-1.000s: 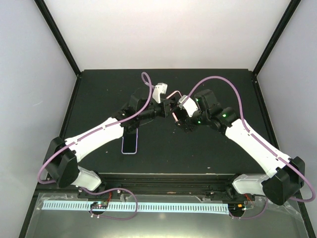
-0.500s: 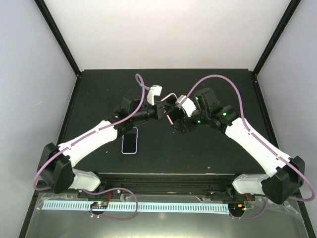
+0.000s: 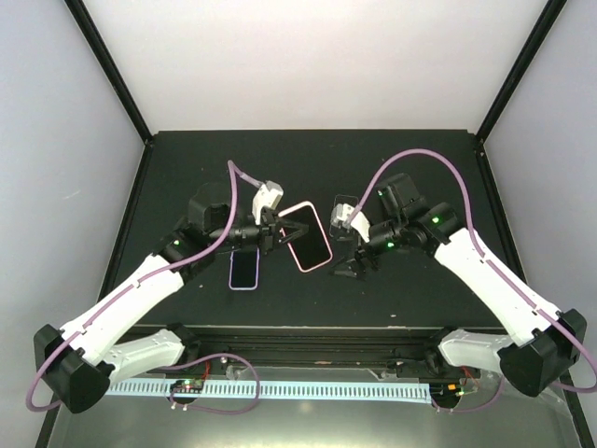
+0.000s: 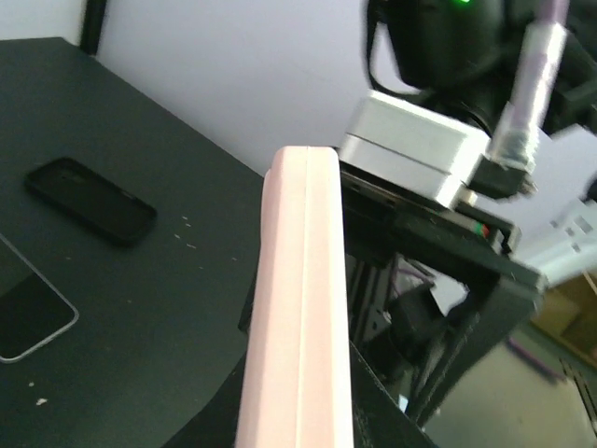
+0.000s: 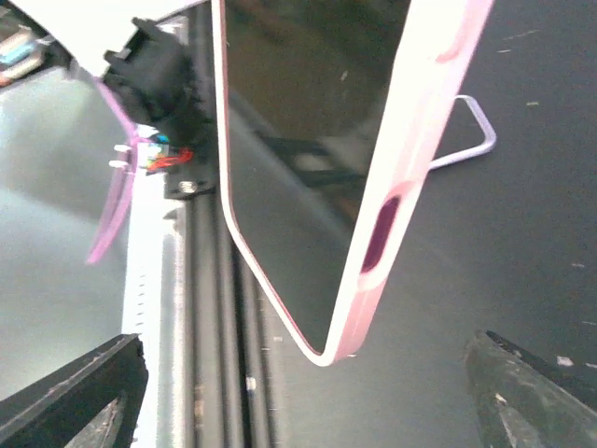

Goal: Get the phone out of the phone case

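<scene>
Above the middle of the dark table (image 3: 410,159), one salmon-pink phone case (image 3: 308,236) is held off the surface by the left gripper (image 3: 278,233), whose jaws are clamped on the case's left edge. Two grippers, one case, two phones and one black slab are counted.

The case is tilted, with the dark face inside its pink rim turned up toward the overhead camera. In the left wrist view only its pink side wall is seen, edge-on and running up the centre of the view.

One phone (image 3: 244,271) with a lilac rim is laid flat on the table, just to the near-left of the case and apart from it; another with a pale metallic rim lies beyond the case, to its right. One black slab (image 4: 90,201) is laid flat on the table beyond the metallic-rimmed phone in the left wrist view; its place cannot be made out from above.

The right gripper (image 3: 356,259) is shown with its jaws spread wide, just to the right of the case and not touching it. In the right wrist view its fingertips (image 5: 70,392) are seen at the two lower corners, and the case's rounded corner hangs between and above them.

A strip of table surface is seen between the case's right edge and the right gripper. The near edge of the table is bounded by a black rail (image 3: 317,334)
</scene>
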Robot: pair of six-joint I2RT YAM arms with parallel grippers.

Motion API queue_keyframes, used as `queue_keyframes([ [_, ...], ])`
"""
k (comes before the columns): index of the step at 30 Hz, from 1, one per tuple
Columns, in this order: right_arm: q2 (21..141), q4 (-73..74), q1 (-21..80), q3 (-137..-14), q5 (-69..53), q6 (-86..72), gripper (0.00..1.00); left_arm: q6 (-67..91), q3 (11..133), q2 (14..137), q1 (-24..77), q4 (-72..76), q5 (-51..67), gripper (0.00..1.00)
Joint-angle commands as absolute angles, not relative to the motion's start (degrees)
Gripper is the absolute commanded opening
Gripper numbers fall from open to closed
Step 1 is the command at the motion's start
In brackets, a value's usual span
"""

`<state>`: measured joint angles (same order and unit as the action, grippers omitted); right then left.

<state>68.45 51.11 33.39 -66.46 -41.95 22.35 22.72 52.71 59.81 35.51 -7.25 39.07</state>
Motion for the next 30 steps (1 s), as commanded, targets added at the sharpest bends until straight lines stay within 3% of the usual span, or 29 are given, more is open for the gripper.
queue_keyframes([
  [1,72.0,60.8,33.4,-71.2,-55.9,34.9,0.88,14.2,54.3,57.8,34.9,-9.5,50.8,0.01],
  [4,76.2,70.1,33.6,-77.2,-60.3,41.9,0.77,12.4,55.2,58.5,34.8,-8.8,56.0,0.02],
  [8,79.1,77.7,33.6,-82.0,-62.2,47.7,0.69,8.9,57.3,60.4,34.7,-10.6,59.1,0.02],
  [13,78.5,75.9,34.2,-80.5,-60.6,48.1,0.66,8.5,57.9,62.5,34.5,-10.2,60.8,0.02],
  [19,78.6,75.2,34.7,-78.0,-59.3,48.6,0.57,21.8,52.6,60.8,33.6,7.6,59.0,0.01],
  [24,79.1,73.9,35.0,-77.7,-59.5,47.5,0.43,20.2,54.6,59.8,33.0,3.2,61.5,0.02],
  [30,78.1,74.4,35.2,-79.4,-57.8,47.5,0.37,20.6,53.1,58.0,32.4,4.2,62.1,0.02],
])
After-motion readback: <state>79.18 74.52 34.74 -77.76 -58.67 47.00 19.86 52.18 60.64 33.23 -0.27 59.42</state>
